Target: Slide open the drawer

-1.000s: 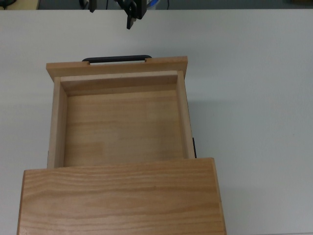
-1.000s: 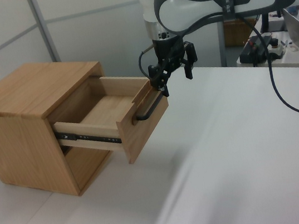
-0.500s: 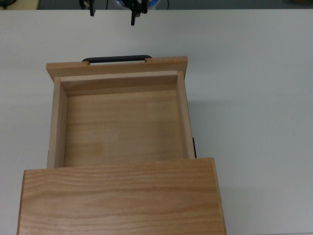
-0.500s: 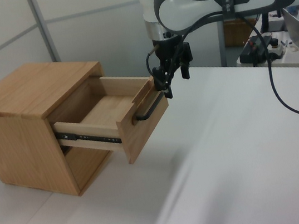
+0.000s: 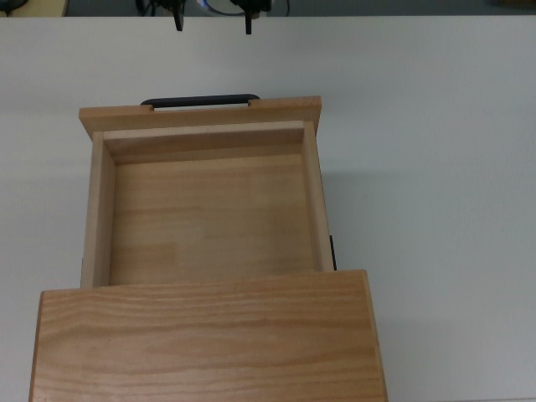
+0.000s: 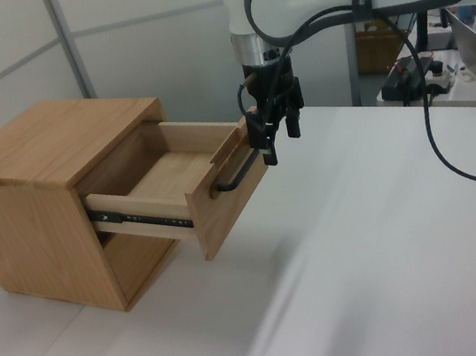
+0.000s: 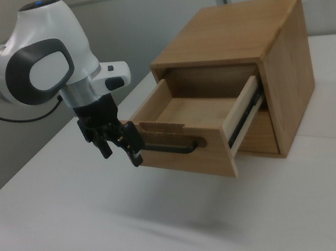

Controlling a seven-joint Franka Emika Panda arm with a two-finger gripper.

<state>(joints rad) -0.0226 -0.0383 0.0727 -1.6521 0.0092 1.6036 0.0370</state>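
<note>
The drawer (image 5: 209,218) is a light wooden box, pulled well out of its cabinet (image 5: 209,335), and it holds nothing. Its front panel carries a thin black bar handle (image 5: 199,100), also seen in the left view (image 6: 239,176) and the right view (image 7: 168,146). My gripper (image 5: 213,23) is open, with nothing between its fingers, and sits at the top view's top edge, out in front of the drawer front. In the left view the gripper (image 6: 280,140) hangs close beside the handle's far end. In the right view the gripper (image 7: 121,151) is just left of the handle, apart from it.
The cabinet (image 6: 45,144) stands on a white table (image 6: 364,240) with open surface in front of the drawer. The left view's right shows a black cable (image 6: 450,155) hanging from the arm and desk clutter (image 6: 420,75) behind.
The wrist has turned, so both fingertips now show side by side at the top view's top edge. The gripper has also drawn slightly away from the handle. The drawer has not moved.
</note>
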